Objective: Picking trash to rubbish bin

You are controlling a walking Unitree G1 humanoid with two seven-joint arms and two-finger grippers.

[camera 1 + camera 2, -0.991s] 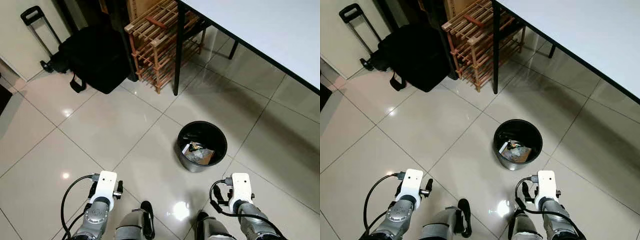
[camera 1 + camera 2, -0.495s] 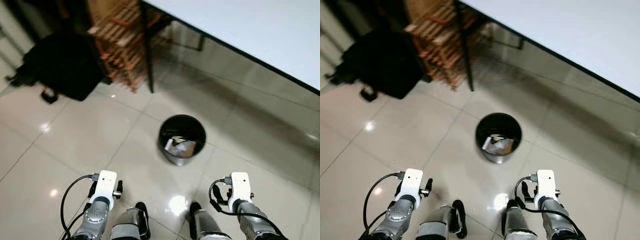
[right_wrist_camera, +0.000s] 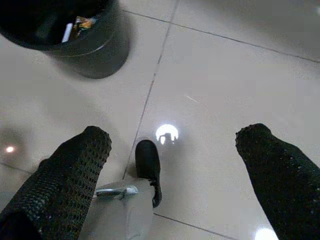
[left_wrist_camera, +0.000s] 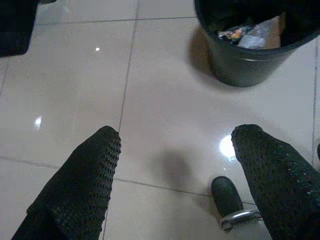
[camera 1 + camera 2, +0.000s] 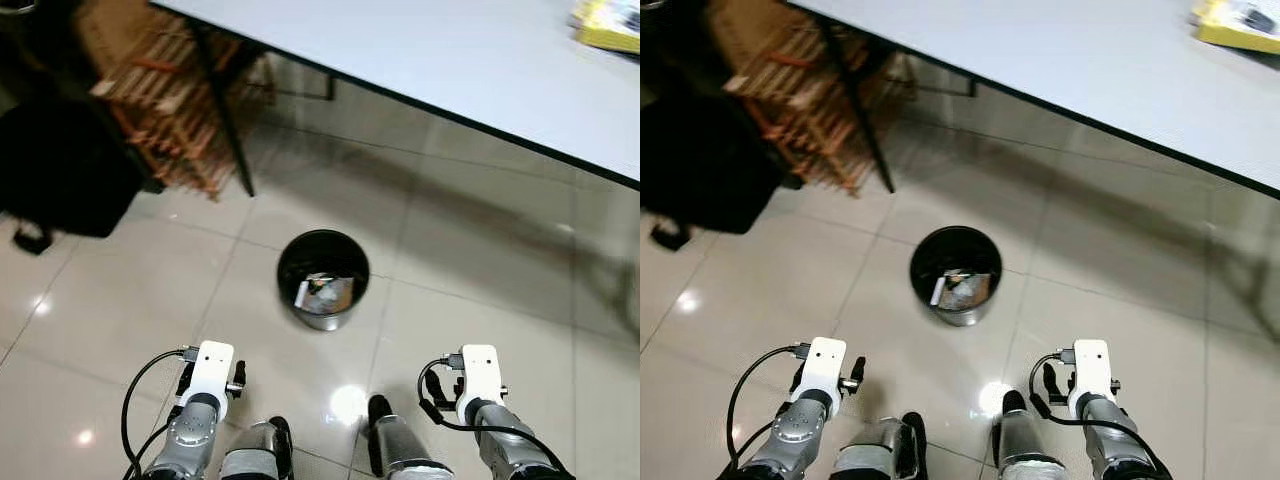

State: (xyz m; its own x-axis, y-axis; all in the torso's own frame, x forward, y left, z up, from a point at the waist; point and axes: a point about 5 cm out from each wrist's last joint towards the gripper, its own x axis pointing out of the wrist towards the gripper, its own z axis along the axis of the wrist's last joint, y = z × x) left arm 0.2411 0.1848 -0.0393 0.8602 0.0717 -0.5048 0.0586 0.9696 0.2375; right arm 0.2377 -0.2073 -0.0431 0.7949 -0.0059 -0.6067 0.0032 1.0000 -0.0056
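Observation:
A round black rubbish bin (image 5: 288, 262) stands on the tiled floor just ahead of me, with paper and wrappers (image 5: 322, 293) inside it. Both arms hang low at my sides, the left arm (image 5: 204, 372) and the right arm (image 5: 480, 376). In the left wrist view my left gripper (image 4: 175, 137) is open and empty above the floor, with the bin (image 4: 240, 70) beyond it. My right gripper (image 3: 175, 135) is likewise open and empty, with the bin (image 3: 97, 57) off to one side.
A white table (image 5: 450, 50) runs across the back and right, with a yellow object (image 5: 608, 22) on its far right. A black table leg (image 5: 225, 125), a wooden rack (image 5: 150, 100) and a black bag (image 5: 60, 165) stand to the left. My feet (image 5: 378, 412) show below.
The view has swung to the right: bin, rack and bag slid leftward in the picture, and the yellow object on the table came into sight. Both arms keep their pose.

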